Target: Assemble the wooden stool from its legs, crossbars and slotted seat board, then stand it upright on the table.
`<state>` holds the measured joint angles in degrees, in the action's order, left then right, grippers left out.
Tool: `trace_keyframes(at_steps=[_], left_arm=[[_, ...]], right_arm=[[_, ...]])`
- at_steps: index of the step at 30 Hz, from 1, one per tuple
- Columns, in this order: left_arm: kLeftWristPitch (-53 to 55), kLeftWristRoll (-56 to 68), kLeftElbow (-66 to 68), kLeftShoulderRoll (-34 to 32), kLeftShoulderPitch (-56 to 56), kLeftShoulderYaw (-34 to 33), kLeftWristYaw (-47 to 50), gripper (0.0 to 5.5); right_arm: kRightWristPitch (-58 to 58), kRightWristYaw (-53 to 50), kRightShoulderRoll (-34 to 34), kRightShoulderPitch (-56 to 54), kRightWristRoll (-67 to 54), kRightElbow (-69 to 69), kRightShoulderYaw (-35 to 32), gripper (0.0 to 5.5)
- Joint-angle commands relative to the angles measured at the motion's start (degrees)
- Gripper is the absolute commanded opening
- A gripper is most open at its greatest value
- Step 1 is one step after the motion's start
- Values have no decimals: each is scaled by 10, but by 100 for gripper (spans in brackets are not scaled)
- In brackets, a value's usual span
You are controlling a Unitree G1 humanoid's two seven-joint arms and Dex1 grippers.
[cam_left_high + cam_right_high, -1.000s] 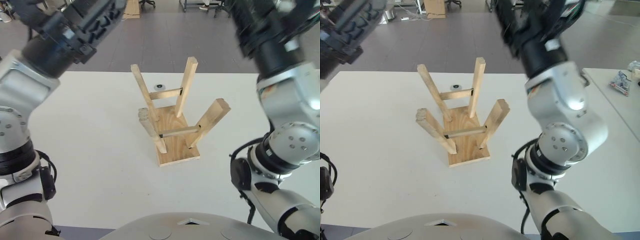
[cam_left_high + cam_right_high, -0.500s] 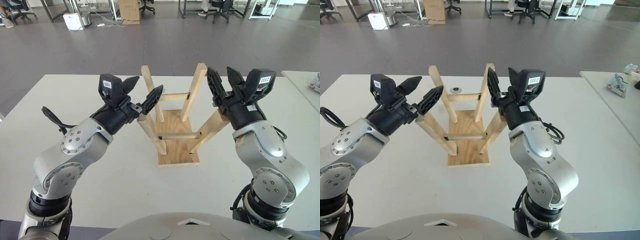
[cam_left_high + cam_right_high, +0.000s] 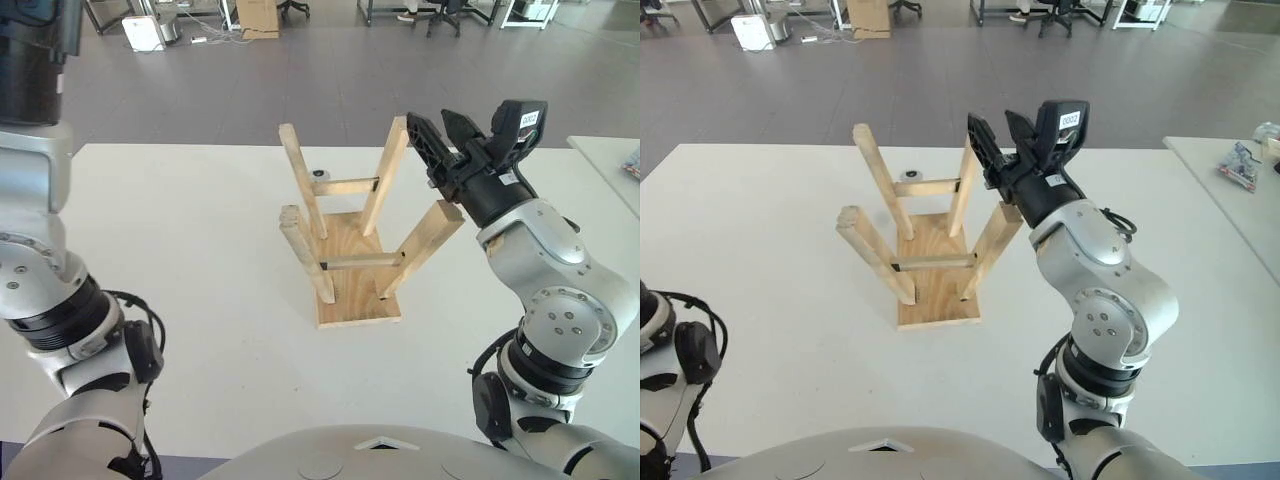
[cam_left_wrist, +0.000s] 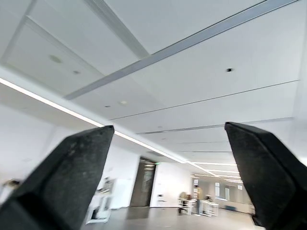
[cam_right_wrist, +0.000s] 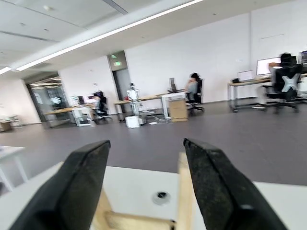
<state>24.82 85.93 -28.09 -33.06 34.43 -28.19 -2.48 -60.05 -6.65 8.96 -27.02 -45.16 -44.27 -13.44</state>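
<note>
Watching the feed, I see the big change on the left side of the frame: half a second ago both grippers flanked the stool [image 3: 350,250], and now my left arm has swung up and away. The left gripper [image 4: 169,129] points at the ceiling, its dark fingers spread wide with nothing between them. The right gripper [image 3: 429,122] is still at upper right of centre, fingers apart and empty, just beside the top of the rear right leg [image 3: 378,175]; I cannot tell if it touches.

The stool sits mid-frame on the white table [image 3: 200,250], upside down, with the seat board [image 3: 358,300] flat on the surface and four legs splaying upward. Both crossbars [image 3: 345,186] look seated. So I judge assembly done and only the flip left, and with one arm withdrawn a two-handed lift is off for now.

The wood is pale, unfinished, matte, with square-cut legs and sharp edges. The crossbars are thin flat slats. The table is smooth and plain.
</note>
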Motion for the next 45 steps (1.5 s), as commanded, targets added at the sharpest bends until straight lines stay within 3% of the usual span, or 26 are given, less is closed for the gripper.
trace_keyframes(at_steps=[1,8,15,20,22,29,32,36,38,40,43,45], left_arm=[[5,-42,2,-1,-94,-20,-25,426],[-14,-81,-31,14,-182,-33,-42,426],[-17,-86,-34,17,-184,-20,-49,426],[-17,-89,-35,18,-170,-3,-49,426],[-20,-92,-33,21,-164,4,-50,426],[-24,-110,-29,33,-162,25,-55,426],[-24,-132,-18,39,-162,40,-69,426],[-24,-211,31,15,-170,58,-103,426],[-36,-349,121,-43,-181,108,-146,426],[-109,-510,304,-89,-151,185,-206,426],[-239,-674,606,-89,-42,288,-290,426],[-277,-720,701,-76,-5,320,-316,426]], right_arm=[[-76,33,81,-8,-98,-27,-34,289],[-141,175,320,31,-160,-21,-55,289],[-117,217,376,68,-181,-14,-59,289],[-58,279,454,139,-80,23,-16,289],[12,290,497,158,27,73,29,289],[187,226,408,27,213,189,86,289],[197,201,348,-16,205,220,49,289],[198,211,372,14,246,272,25,289],[212,202,387,53,279,318,-10,289],[222,195,380,95,296,374,-40,289],[195,259,361,204,286,369,22,289],[185,295,347,279,277,339,84,289]])
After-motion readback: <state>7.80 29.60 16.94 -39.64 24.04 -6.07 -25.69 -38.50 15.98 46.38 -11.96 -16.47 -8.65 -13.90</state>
